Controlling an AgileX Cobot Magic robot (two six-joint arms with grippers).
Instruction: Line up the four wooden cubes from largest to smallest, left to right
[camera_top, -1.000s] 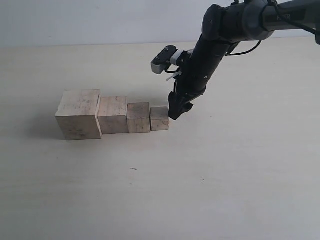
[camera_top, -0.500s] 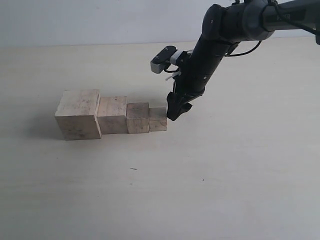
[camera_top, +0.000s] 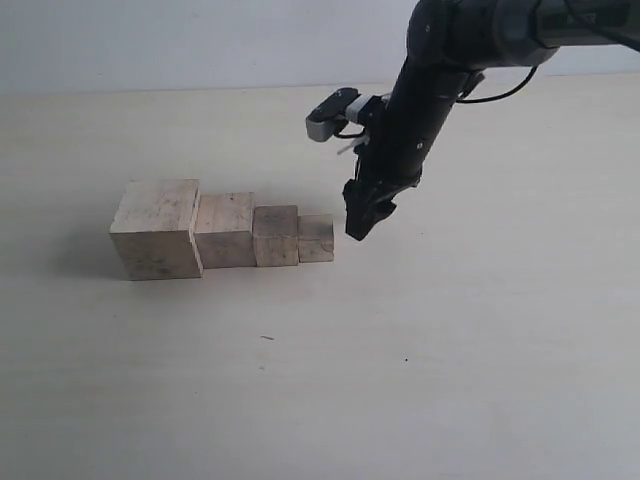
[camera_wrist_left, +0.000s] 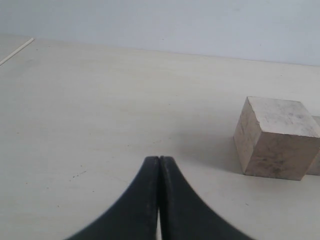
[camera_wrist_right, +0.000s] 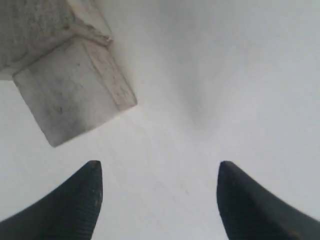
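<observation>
Right tool (camera_wrist_right: 159, 167) agape; left tool (camera_wrist_left: 159, 160) closed

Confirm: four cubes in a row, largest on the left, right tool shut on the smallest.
Wrong on the tool: the right tool is open, clear of the smallest cube, as the right wrist view shows. The row, largest cube on the left, is right.

Pale cream flat tabletop (camera_top: 450, 380), matte, faint streaks. Directly on it: large pale beige speckled wooden cube (camera_top: 157, 228). Touching its right side in exterior view: second-largest beige wooden cube (camera_top: 226, 229). Further right of large cube: third beige wooden cube (camera_top: 276, 235), then smallest beige wooden cube (camera_top: 316, 238). All four in one row, neighbours touching, resting flat.
</observation>
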